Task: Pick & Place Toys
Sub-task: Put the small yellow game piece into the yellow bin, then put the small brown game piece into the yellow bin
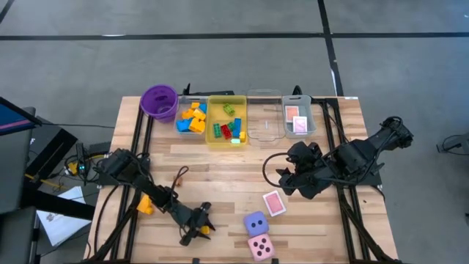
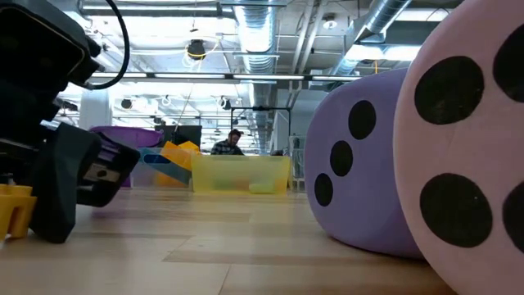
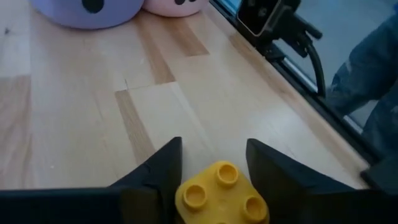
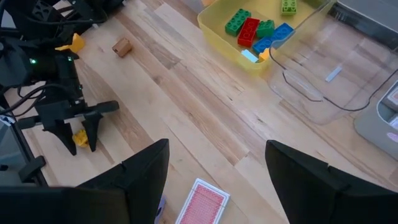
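Yellow brick [image 3: 222,194], studs up, sits between the two dark fingers [image 3: 155,174] of the left gripper [image 1: 199,224], close to the front edge of the desk [image 1: 220,169] and left of its middle. The fingers flank the brick closely on both sides; whether they press on it I cannot tell. In the right wrist view the same gripper stands fingers down over the yellow piece on the wood.

Two soft dice lie just to the right along that front edge: a purple die [image 1: 255,223] and, touching it and nearer the edge, a pink die [image 1: 260,247]. A pink-backed playing card [image 1: 273,203] lies flat just behind the purple die.

Above the card, right of the desk's centre, hovers the right gripper [image 1: 287,178], its fingers spread moderately apart and holding nothing.

Along the back edge stands a row of containers: a purple round cup [image 1: 159,101] towards the back left corner, then a clear tray holding blue, yellow and orange bricks [image 1: 192,117], a yellow tray [image 1: 215,136] with green, red and blue bricks [image 1: 231,126], an empty-looking clear tray [image 1: 264,117], and a last tray holding more cards [image 1: 296,119].
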You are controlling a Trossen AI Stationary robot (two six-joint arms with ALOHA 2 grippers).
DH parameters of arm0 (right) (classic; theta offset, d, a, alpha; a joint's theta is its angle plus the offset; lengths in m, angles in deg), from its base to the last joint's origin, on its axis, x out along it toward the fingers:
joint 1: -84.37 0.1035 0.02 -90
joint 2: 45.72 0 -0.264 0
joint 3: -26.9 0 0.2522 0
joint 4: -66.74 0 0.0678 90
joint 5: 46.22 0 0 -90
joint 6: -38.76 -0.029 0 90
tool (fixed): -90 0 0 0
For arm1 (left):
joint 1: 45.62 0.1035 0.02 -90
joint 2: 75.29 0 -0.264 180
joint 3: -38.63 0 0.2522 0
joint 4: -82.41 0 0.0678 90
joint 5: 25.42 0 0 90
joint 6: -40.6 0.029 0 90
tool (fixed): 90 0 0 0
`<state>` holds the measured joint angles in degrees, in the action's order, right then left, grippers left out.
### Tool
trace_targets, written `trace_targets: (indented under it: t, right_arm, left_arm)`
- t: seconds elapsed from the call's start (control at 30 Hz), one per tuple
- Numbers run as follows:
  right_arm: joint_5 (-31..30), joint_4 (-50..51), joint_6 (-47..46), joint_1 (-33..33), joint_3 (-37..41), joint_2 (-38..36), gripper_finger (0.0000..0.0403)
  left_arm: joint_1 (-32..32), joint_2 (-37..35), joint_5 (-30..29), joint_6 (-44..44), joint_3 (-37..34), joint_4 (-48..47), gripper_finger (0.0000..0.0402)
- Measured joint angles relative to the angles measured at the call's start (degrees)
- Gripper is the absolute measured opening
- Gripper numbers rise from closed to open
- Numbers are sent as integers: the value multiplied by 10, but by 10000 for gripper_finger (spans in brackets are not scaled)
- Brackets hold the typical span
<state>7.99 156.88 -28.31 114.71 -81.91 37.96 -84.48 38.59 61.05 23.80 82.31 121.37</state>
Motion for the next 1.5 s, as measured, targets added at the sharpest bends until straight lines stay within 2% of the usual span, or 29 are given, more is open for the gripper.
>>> trace_targets:
  t: [0.13, 0.27, 0.4, 0.57, 0.7, 0.83, 1.03, 1.23, 1.37, 1.5]
  right_arm:
    - [0, 0, 0, 0, 0, 0, 260]
    - [0, 0, 1, 0, 0, 0, 260]
    - [0, 0, 2, 0, 0, 0, 260]
    - [0, -1, 2, 0, 0, 0, 260]
    - [0, -1, 15, 0, 0, 0, 260]
    - [0, -1, 15, 0, 0, 0, 260]
    - [-2, -7, 12, 0, 0, 0, 260]
    - [-2, -14, 11, 0, 0, 0, 260]
    - [-2, -21, 11, -2, 0, 0, 260]
    - [-4, -23, 11, -2, 0, 0, 260]
  left_arm:
    - [0, -8, -11, -43, -1, 2, 144]
    - [4, -40, -34, -46, -5, -21, 162]
    - [28, -101, -65, -28, -7, -65, 155]
    - [81, -198, -113, 14, -6, -172, 145]
    - [146, -271, -162, 81, -5, -201, 160]
    - [245, -333, -207, 93, -5, -196, 158]
    - [418, -393, -216, 89, -5, -141, 146]
    - [546, -402, -214, 41, 5, -103, 191]
    - [574, -402, -176, 41, 19, -107, 235]
    - [576, -402, -164, 41, 22, -107, 278]
